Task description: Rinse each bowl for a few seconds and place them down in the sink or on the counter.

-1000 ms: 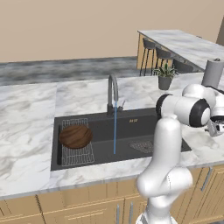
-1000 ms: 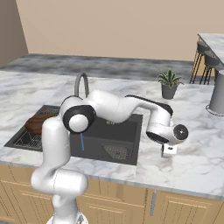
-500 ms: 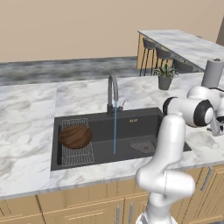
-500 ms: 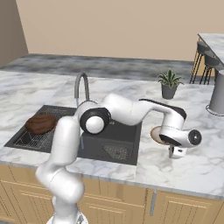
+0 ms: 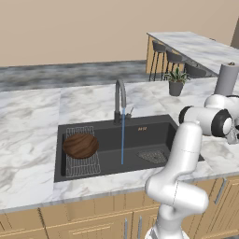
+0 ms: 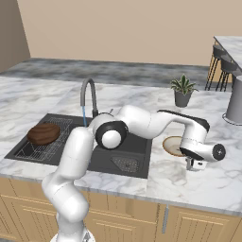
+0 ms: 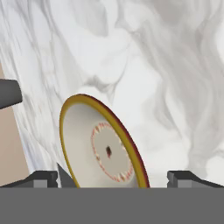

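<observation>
The tan bowl [image 6: 173, 146] lies on the counter [image 6: 208, 186] right of the sink [image 6: 140, 150], partly covered by my hand. My gripper [image 6: 193, 165] hangs just beyond its right front edge, pointing down, jaws open. In the hand view the pale bowl [image 7: 103, 148] with its yellow-red rim sits close between the spread fingertips [image 7: 43, 177] of the gripper [image 7: 113, 180], untouched. The dark brown wood-grained bowl [image 5: 80, 145] rests on the wire rack in the left of the sink [image 5: 154, 133]. At the right edge of the left base view my gripper [image 5: 232, 137] shows over the counter [image 5: 28, 121].
The grey arched tap [image 5: 120, 97] runs a thin blue stream [image 5: 123, 142] into the basin. A mesh strainer [image 5: 151, 156] lies on the sink floor. A small potted plant [image 6: 182, 92] and a grey cylinder [image 6: 235, 103] stand behind on the counter. The raised bar top [image 5: 200, 46] is at the far right.
My arm has stretched further right, carrying the open hand a little way over the counter to the tan bowl. The bowls stayed put.
</observation>
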### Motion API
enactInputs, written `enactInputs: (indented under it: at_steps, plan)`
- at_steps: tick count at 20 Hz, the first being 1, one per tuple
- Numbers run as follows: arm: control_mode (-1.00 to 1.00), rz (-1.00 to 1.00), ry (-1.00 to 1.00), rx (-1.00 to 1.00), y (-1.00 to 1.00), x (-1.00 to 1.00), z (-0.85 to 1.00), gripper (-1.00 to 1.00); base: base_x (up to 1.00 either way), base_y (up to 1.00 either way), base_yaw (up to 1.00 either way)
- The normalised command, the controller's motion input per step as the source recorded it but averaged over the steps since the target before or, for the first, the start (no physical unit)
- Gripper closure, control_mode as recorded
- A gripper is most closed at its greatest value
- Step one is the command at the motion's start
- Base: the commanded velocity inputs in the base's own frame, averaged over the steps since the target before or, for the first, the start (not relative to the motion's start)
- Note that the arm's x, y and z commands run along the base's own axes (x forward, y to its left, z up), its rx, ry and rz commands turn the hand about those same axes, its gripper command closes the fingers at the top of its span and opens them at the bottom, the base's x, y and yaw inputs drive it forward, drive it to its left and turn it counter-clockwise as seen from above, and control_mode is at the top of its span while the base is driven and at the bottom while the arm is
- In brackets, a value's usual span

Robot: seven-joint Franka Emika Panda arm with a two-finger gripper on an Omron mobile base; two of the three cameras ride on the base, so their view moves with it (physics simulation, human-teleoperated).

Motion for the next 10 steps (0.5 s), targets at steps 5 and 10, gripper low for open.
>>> enactInputs:
  at_steps: [5,10]
  plan:
    - [-1.0,0.0,-0.03,0.0,0.0,0.17,-0.04,-1.0,0.0,0.0,0.0]
    - [-1.0,0.01,-0.04,0.0,0.0,0.11,-0.07,-1.0,0.0,0.0,0.0]
